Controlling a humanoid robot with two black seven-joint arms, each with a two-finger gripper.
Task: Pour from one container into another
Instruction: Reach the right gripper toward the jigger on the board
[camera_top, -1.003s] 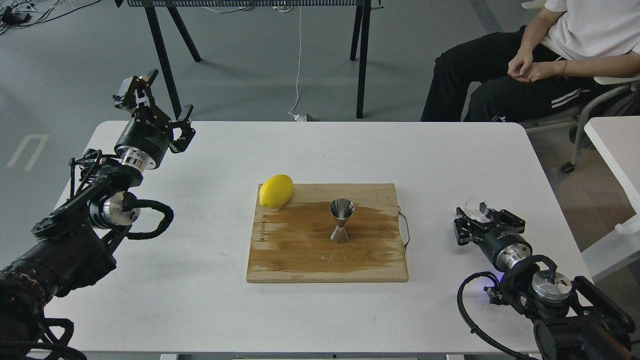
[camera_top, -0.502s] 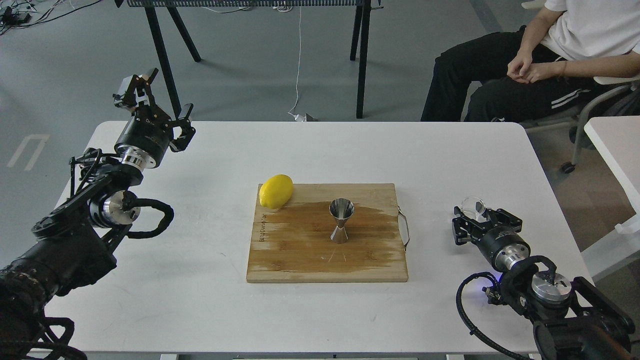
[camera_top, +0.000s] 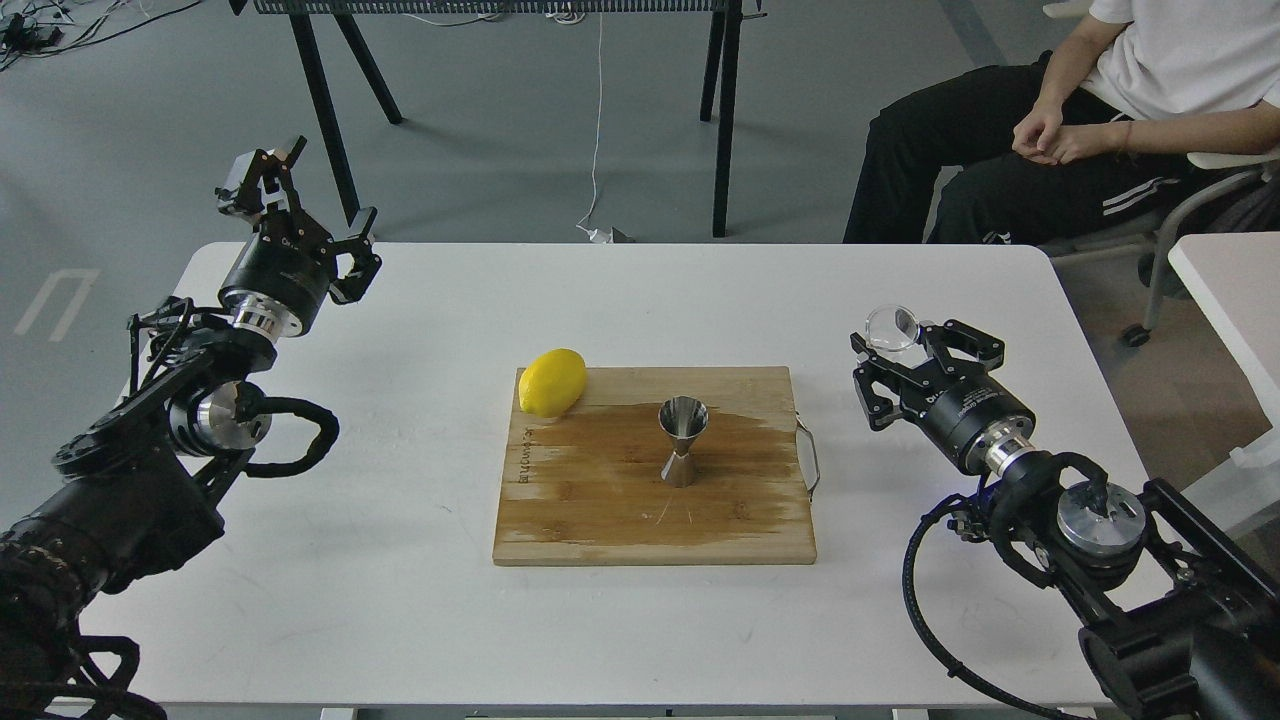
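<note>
The steel jigger (camera_top: 683, 438) stands upright near the middle of a wooden cutting board (camera_top: 600, 520). To its right, my right gripper (camera_top: 903, 342) is shut on the small clear glass cup (camera_top: 892, 328), held above the white table beyond the board's right edge. The cup is too small and clear to show any contents. At the table's back-left corner, far from the board, my left gripper (camera_top: 306, 203) is raised and open, holding nothing.
A yellow lemon (camera_top: 552, 381) lies on the board's back-left corner. The board has a metal handle (camera_top: 810, 455) on its right side and a wet dark patch. A seated person (camera_top: 1060, 130) is behind the table's right; another table (camera_top: 1235, 290) stands at far right.
My right gripper has risen and moved left and away from me toward the board, carrying the glass cup. The left gripper shifted slightly left.
</note>
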